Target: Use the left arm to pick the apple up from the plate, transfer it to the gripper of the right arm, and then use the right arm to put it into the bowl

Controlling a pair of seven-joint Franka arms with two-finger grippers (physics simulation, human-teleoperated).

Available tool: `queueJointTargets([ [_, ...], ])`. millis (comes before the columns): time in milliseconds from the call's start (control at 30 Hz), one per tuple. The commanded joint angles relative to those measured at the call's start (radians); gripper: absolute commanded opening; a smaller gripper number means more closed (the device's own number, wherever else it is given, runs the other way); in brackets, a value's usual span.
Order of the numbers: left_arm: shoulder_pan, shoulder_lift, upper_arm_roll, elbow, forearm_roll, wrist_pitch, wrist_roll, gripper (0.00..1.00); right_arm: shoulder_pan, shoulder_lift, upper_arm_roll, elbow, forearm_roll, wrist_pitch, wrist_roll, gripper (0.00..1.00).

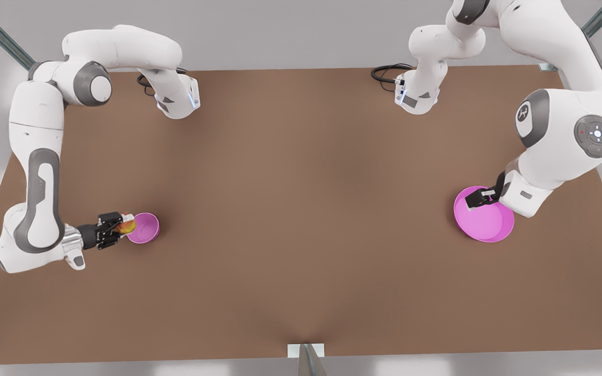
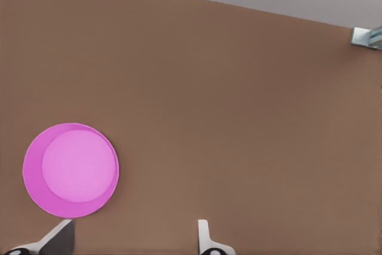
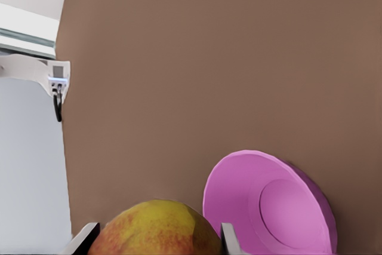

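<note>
Right pincer (image 1: 123, 225) grips apple (image 3: 156, 230) beside bowl (image 1: 144, 228); left pincer (image 1: 481, 198) open over plate (image 1: 486, 222).

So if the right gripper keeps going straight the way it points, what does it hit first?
Most likely the bowl: the right gripper, shut on the apple, points at its near rim; height is unclear, so it might pass just over it.

No readable text, labels, brands or nos. anywhere in these views.

A brown table (image 1: 301, 209) carries 2 coiled black cables (image 1: 384, 73) at its far edge.
</note>
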Motion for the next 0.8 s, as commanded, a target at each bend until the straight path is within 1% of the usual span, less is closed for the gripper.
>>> queueJointTargets([
  [0, -0.002, -0.002, 0.000, 0.001, 0.000, -0.002, -0.116, 1.00, 0.018, -0.003, 0.007, 0.000, -0.096, 0.125, -0.027, 0.71],
  [33, -0.002, -0.002, -0.002, 0.001, 0.000, -0.002, -0.116, 1.00, 0.024, -0.003, 0.009, -0.002, -0.107, 0.140, -0.026, 0.71],
  [100, 0.000, -0.002, 0.000, -0.001, 0.000, -0.002, -0.114, 1.00, 0.046, -0.004, 0.010, -0.008, -0.193, 0.190, -0.027, 0.71],
  [167, 0.001, -0.002, 0.000, -0.001, 0.000, -0.001, -0.114, 1.00, 0.059, -0.004, 0.010, -0.008, -0.218, 0.200, -0.027, 0.71],
  [267, 0.000, 0.000, 0.000, 0.001, 0.000, -0.001, -0.114, 1.00, 0.066, -0.015, 0.033, -0.014, -0.262, 0.207, -0.027, 0.71],
  [400, 0.000, 0.000, 0.000, -0.001, 0.000, 0.001, -0.114, 1.00, 0.067, -0.029, 0.042, -0.031, -0.267, 0.205, -0.026, 0.72],
  [433, 0.000, 0.001, 0.000, -0.001, 0.000, 0.001, -0.114, 1.00, 0.067, -0.029, 0.042, -0.031, -0.267, 0.203, -0.026, 0.75],
  [467, 0.000, 0.001, 0.000, -0.001, 0.000, 0.003, -0.114, 1.00, 0.067, -0.029, 0.042, -0.034, -0.267, 0.202, -0.026, 0.96],
  [500, 0.000, 0.001, 0.000, -0.001, 0.000, 0.003, -0.114, 1.00, 0.066, -0.030, 0.044, -0.034, -0.268, 0.203, -0.033, 1.00],
  [700, 0.000, 0.001, 0.000, -0.001, 0.000, 0.004, -0.114, 1.00, 0.066, -0.041, 0.056, -0.025, -0.277, 0.197, -0.030, 1.00],
  [733, 0.000, 0.001, 0.000, -0.001, 0.000, 0.004, -0.114, 1.00, 0.076, -0.052, 0.070, -0.005, -0.317, 0.197, -0.026, 1.00],
  [767, 0.000, 0.001, 0.000, -0.001, 0.000, 0.004, -0.114, 1.00, 0.122, -0.072, 0.075, 0.081, -0.388, 0.197, -0.016, 1.00],
])
